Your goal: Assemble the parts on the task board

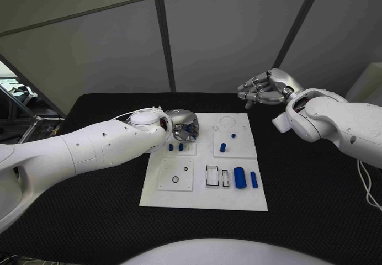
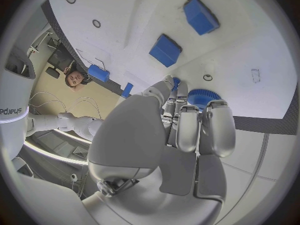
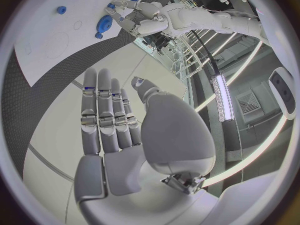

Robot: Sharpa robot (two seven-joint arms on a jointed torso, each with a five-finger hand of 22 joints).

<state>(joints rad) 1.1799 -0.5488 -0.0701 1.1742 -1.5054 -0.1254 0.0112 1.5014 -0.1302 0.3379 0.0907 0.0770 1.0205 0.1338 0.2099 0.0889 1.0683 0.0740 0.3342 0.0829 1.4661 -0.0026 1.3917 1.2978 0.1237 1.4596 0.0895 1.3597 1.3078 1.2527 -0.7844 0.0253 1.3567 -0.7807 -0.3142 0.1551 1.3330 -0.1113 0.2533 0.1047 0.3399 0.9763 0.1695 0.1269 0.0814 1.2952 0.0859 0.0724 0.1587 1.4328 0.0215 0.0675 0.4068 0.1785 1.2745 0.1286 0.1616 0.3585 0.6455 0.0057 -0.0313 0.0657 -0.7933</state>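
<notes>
The white task board [image 1: 203,193] lies in the middle of the black table. My left hand [image 1: 183,127] hangs over the board's far left corner, its fingers [image 2: 187,125] curled onto a blue ridged gear [image 2: 203,96] and holding it by the rim; the gear [image 3: 105,22] sits right at the board's surface. Two blue blocks [image 2: 165,50] lie further along the board. Short blue pegs [image 1: 175,147] stand near the hand, and other pegs [image 1: 223,147] stand mid-board. A blue cylinder [image 1: 239,178] lies near the right edge. My right hand [image 1: 263,88] is raised beyond the board's far right corner, fingers straight and holding nothing.
The board carries a square plate with a round hole [image 1: 174,179], rectangular slots [image 1: 212,175] and a faint circle outline [image 1: 228,121]. A slim blue bar [image 1: 254,179] lies beside the cylinder. Black tabletop [image 1: 302,187] surrounds the board. A metal frame [image 1: 24,118] stands off the table's left.
</notes>
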